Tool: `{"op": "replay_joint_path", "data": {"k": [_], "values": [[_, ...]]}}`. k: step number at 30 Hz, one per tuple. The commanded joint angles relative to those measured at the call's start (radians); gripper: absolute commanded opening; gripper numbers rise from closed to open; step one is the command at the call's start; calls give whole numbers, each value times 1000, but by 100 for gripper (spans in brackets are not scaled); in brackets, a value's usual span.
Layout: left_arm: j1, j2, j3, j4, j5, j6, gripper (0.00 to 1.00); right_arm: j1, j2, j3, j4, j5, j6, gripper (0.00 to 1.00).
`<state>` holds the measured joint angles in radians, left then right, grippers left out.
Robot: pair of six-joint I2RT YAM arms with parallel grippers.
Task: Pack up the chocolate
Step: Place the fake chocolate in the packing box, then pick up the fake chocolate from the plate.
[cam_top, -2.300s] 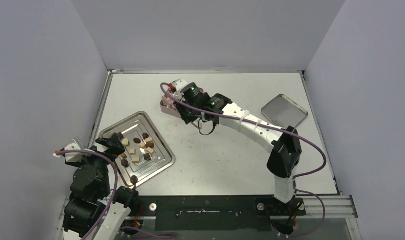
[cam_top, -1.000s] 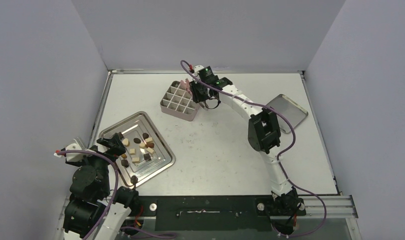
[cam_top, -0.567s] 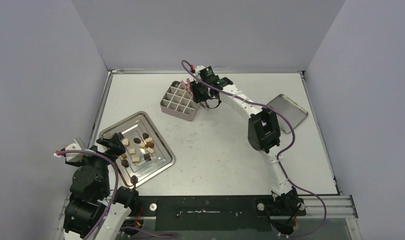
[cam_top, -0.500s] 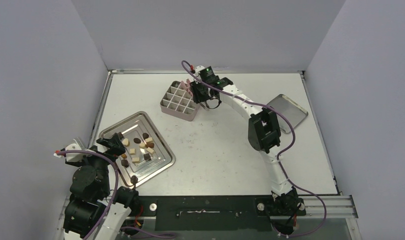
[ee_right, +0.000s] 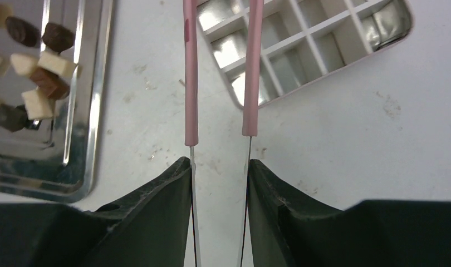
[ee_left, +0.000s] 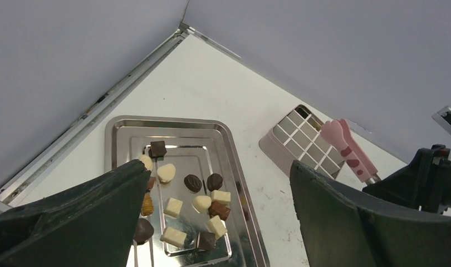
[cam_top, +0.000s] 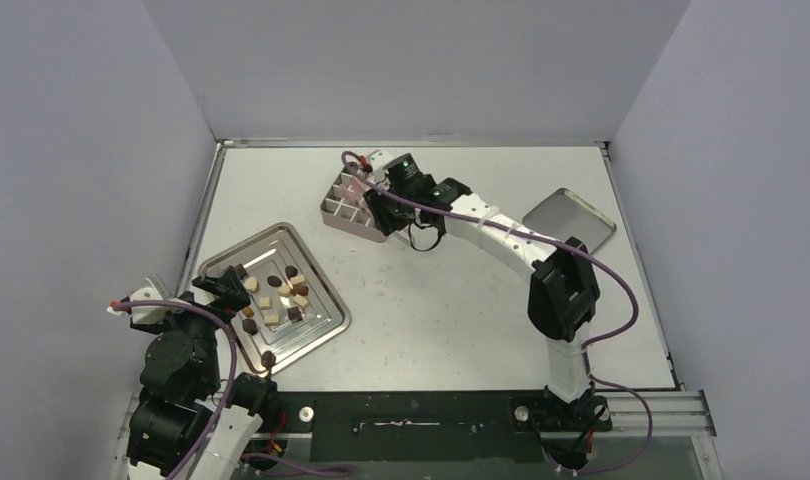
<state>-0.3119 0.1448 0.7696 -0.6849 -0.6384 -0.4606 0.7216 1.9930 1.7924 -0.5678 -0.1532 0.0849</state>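
Lower left of the top view: chocolates (cam_top: 274,298) sit loose on steel tray (cam_top: 316,330), left pincer (ee_left: 219,167) spread wide above them, empty. Right pincer (ee_right: 219,162) clamps pink tongs (ee_right: 191,83) over gridded tin (cam_top: 346,220). Pieces look light, smooth, easily marked; take one across its flat sides, gentle squeeze.

"What do the arms look like?"

"The right arm (cam_top: 501,240) has white links between black joint housings; a purple cable (cam_top: 636,305) runs along it, strapped on with white ties; a small green light (cam_top: 408,160) glows on its wrist."

"And the left arm (cam_top: 176,365)?"

"Mostly chunky black housings; one white piece with a red tip; a purple cable of its own. The left gripper (ee_left: 217,167) and the right gripper (ee_right: 219,162) both have matte black, wedge-shaped fingers; one right finger shows a small round hole."
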Motion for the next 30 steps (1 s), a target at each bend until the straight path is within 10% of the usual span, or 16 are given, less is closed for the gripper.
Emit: {"op": "replay_joint_path", "data": {"k": [1,30], "values": [[8,6,20,21,-15,-3,97,90,-122,-112,68,43,-32,37],[8,0,43,-8,-68,-32,97,509,31,-96,-108,96,-97,39]]}}
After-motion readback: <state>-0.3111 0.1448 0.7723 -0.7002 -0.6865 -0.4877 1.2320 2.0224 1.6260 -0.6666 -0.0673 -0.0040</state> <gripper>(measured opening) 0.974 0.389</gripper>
